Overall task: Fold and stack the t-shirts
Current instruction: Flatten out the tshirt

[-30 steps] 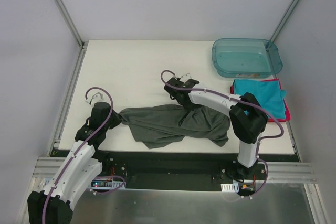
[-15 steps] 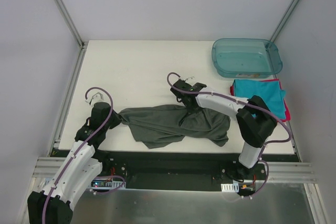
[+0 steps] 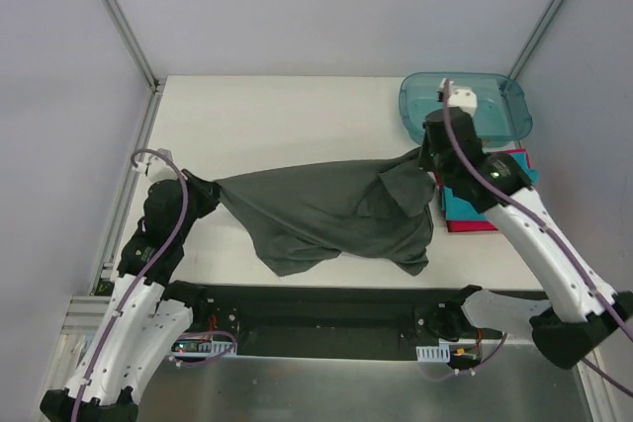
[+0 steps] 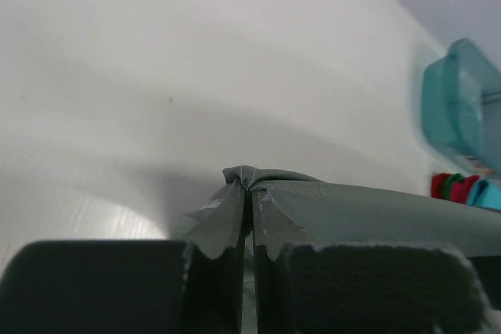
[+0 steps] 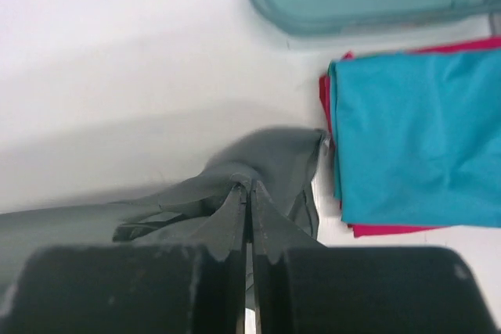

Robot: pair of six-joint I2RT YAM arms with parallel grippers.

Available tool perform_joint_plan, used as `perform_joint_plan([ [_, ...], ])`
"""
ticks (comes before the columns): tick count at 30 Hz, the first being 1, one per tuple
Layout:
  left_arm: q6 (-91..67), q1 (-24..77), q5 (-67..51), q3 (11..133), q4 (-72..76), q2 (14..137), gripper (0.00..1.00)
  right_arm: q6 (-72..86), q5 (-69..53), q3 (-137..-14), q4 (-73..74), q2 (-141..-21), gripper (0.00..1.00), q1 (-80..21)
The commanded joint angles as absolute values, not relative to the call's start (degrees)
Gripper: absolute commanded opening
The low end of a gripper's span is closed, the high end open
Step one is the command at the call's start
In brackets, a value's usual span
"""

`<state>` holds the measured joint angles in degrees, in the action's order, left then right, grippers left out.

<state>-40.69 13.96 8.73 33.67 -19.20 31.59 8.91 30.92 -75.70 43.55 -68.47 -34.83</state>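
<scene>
Charcoal-grey t-shirt (image 3: 331, 219) is what you see first in the top view. It lies stretched across the near half of the table (image 3: 257, 121), between the two arms, with loose folds falling toward the near edge. Your left gripper (image 3: 205, 191) is closed on its left end. Your right gripper (image 3: 425, 159) is closed on its right end, just in front of the teal plastic tub (image 3: 413, 116). Between the two grips, the far edge of the cloth is pulled almost into a line.

In the left wrist view, you see the two fingers (image 4: 223, 228) pressed together, with a bunch of the grey cloth pinched at their tips. The cloth goes away to the right and throws a soft shadow on the white surface. The tub is blurred at the right edge.

In the right wrist view, the fingers are also clamped tight on a gathered corner of the grey shirt. Just beside this corner, on the right, the teal t-shirt (image 5: 415, 134) lies folded flat on the red-pink t-shirt (image 5: 376, 230), whose edge shows at the left and near sides. The tub stands beyond them.
</scene>
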Motion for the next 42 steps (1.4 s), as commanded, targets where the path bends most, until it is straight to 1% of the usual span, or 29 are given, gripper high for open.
perform_joint_plan([
  [1, -38.4, 14.3, 10.1, 41.6, -18.0, 28.5, 0.0, 0.9, 29.1, -84.2, 44.4, -59.4, 0.01, -32.6],
  [8, -36.0, 14.3, 6.7, 55.3, -18.0, 25.0, 0.0, -6.1, 21.6, -96.6, 45.3, -52.4, 0.01, -32.4],
  [13, -34.8, 14.3, 2.6, 66.5, -17.8, 24.8, 0.0, -8.6, 8.6, -110.3, 49.2, -52.3, 0.01, -32.4],
  [16, -33.5, 14.3, 0.1, 72.7, -17.8, 25.6, 0.0, -9.6, -2.7, -117.8, 51.4, -52.8, 0.01, -32.4],
  [18, -33.0, 14.3, -2.4, 76.0, -17.8, 26.3, 0.0, -10.0, -8.4, -121.4, 52.6, -53.3, 0.01, -32.5],
  [20, -32.6, 14.3, -3.7, 78.3, -17.8, 26.9, 0.0, -9.8, -11.2, -123.0, 52.7, -53.2, 0.01, -32.5],
  [24, -32.3, 14.3, -2.4, 78.9, -17.8, 28.6, 0.0, -9.8, -7.2, -120.4, 52.3, -52.9, 0.01, -32.5],
  [28, -31.6, 14.3, -0.4, 75.1, -17.8, 31.1, 0.0, -10.1, 2.8, -113.9, 51.1, -54.7, 0.01, -32.4],
  [31, -30.5, 14.3, 7.5, 70.3, -17.6, 34.8, 0.0, -10.6, 10.9, -107.2, 48.5, -58.4, 0.01, -32.4],
  [33, -29.5, 14.3, 13.2, 66.7, -16.7, 38.9, 0.0, -11.5, 17.2, -102.2, 45.3, -62.3, 0.01, -31.9],
  [35, -28.5, 14.3, 18.5, 63.7, -15.3, 44.9, 0.0, -11.3, 19.2, -98.5, 41.4, -68.5, 0.01, -28.2],
  [37, -27.5, 14.1, 22.9, 62.3, -14.2, 53.0, 0.0, -10.4, 15.7, -95.9, 37.5, -75.6, 0.01, -23.8],
  [39, -27.2, 12.9, 23.8, 63.2, -13.8, 63.4, 0.0, -9.5, 12.7, -94.7, 33.1, -83.6, 0.01, -20.7],
  [40, -26.9, 12.4, 22.6, 64.4, -13.9, 68.3, 0.09, -9.7, 11.4, -94.9, 31.0, -88.2, 0.03, -19.9],
  [42, -25.3, 11.6, 18.0, 68.5, -15.2, 79.1, 0.58, -10.1, 10.1, -98.2, 29.9, -96.8, 0.23, -19.2],
])
